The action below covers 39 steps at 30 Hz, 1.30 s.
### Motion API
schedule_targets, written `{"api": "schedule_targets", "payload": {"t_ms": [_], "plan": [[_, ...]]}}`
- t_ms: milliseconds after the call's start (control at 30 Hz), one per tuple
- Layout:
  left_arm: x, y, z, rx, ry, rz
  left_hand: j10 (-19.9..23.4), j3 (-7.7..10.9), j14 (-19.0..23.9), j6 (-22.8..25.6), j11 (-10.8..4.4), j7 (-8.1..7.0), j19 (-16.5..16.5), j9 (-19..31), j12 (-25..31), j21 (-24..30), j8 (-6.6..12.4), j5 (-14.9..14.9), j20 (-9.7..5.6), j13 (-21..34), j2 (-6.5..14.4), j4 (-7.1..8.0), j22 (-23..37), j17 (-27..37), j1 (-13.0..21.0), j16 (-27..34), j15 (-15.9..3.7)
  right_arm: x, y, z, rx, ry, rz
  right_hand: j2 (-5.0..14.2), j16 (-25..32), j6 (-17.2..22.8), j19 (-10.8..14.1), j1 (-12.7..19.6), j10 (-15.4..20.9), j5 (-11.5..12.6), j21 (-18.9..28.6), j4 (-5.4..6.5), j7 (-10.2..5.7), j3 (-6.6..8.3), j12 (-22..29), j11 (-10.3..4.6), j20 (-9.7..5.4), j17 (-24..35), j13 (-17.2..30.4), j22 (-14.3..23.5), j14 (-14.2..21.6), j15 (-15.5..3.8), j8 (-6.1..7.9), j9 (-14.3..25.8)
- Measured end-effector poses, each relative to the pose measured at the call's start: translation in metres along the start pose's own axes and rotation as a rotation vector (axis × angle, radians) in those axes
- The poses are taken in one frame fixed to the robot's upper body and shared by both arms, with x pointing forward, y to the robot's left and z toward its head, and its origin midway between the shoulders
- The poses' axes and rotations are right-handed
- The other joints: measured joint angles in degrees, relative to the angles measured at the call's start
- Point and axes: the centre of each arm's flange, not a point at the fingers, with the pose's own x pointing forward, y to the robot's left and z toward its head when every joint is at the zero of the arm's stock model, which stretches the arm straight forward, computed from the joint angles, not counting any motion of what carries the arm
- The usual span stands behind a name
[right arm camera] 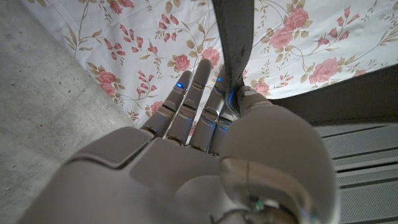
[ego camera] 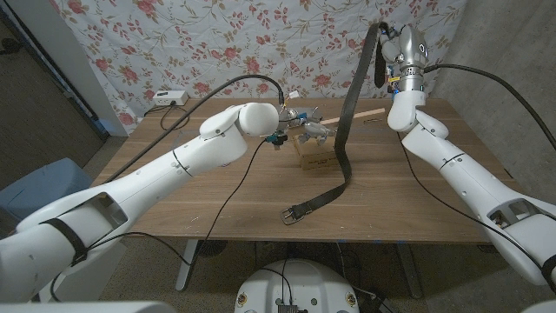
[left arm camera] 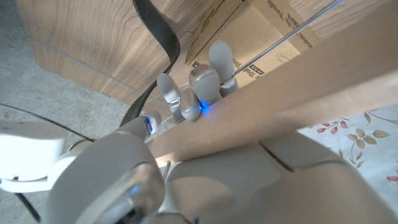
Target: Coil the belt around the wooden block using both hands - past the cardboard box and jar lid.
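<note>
My right hand [ego camera: 397, 45] is raised high above the table's back right and pinches the top end of the dark belt [ego camera: 346, 130]. The belt hangs down past the box to the table, where its buckle end [ego camera: 292, 215] lies near the front middle. In the right wrist view the belt strap [right arm camera: 233, 37] runs out from between thumb and fingers of that hand [right arm camera: 205, 124]. My left hand [ego camera: 300, 128] grips a long wooden block [ego camera: 369, 114] just above the cardboard box [ego camera: 314, 156]. In the left wrist view its fingers [left arm camera: 202, 81] wrap the block [left arm camera: 292, 99] over the box [left arm camera: 261, 34], with the belt [left arm camera: 158, 31] beside them.
The wooden table [ego camera: 191, 200] has bare surface at left and front right. A white power strip [ego camera: 169, 97] with a black cable sits at its back left corner. A floral cloth [ego camera: 217, 35] hangs behind. A blue bin [ego camera: 39, 187] stands left of the table.
</note>
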Motion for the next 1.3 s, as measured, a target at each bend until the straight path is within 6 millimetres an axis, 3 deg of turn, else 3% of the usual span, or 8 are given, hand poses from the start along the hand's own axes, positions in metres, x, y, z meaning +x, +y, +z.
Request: {"api": "schedule_targets", "payload": {"t_ms": [333, 700, 1067, 1300], "plan": [[-0.011, 0.009, -0.002, -0.134, -0.075, -0.019, 0.0, 0.23, 0.3, 0.0, 0.01, -0.04, 0.0, -0.1, -0.1, 0.4, 0.01, 0.4, 0.00, 0.0, 0.0, -0.24, -0.3, 0.0, 0.0, 0.4, -0.12, -0.008, 0.021, -0.022, -0.039, 0.054, 0.121, 0.00, -1.5, -0.1, -0.3, 0.0, -0.1, 0.4, 0.4, 0.00, -0.09, 0.00, 0.0, -0.08, 0.29, -0.9, -0.3, -0.3, 0.0, 0.00, 0.00, 0.0], [-0.020, 0.024, -0.008, -0.210, -0.119, -0.005, 0.0, 0.23, 0.3, -0.1, 0.01, -0.05, 0.0, -0.3, 0.1, 1.0, 0.09, 0.4, 0.00, 0.0, 0.0, -0.24, -0.5, 0.0, 0.0, 0.4, -0.11, -0.030, 0.044, -0.039, -0.067, 0.095, 0.252, -0.30, -2.8, 0.1, -0.6, 0.3, -0.3, 0.4, 0.5, -0.01, 0.06, -0.01, 0.4, 0.11, -0.03, -1.7, -0.4, -0.7, 0.0, 0.00, -0.02, 0.2], [-0.016, 0.042, -0.014, -0.199, -0.085, -0.008, 0.0, 0.63, 0.3, -0.2, 0.02, -0.12, 0.0, -0.3, 0.1, 1.5, 0.41, 0.4, 0.00, 0.0, 0.0, -0.16, -0.8, 0.0, 0.0, 0.7, -0.10, -0.071, 0.066, -0.050, -0.063, 0.132, 0.363, -0.17, -4.1, 0.1, -0.8, 0.6, -0.3, 0.6, 1.2, 0.21, 0.06, 0.21, 0.4, 0.10, 0.21, -2.3, -0.4, -1.1, 0.4, 0.00, -0.19, 0.7], [-0.010, 0.050, -0.020, -0.170, -0.025, -0.051, 0.0, 0.72, 0.3, -0.3, 0.02, 0.07, 0.0, -0.6, 0.1, 1.9, 0.41, 0.4, 0.00, 0.0, 0.0, -0.25, -1.3, -0.6, 0.0, 0.7, -0.09, -0.112, 0.080, -0.060, -0.042, 0.170, 0.415, -0.17, -5.1, 0.1, -1.0, 0.6, -0.3, 0.7, 1.4, 0.22, 0.06, 0.21, 0.9, 0.11, -0.01, -2.7, -0.4, -1.3, 1.0, -0.08, -0.40, 0.8]]}}
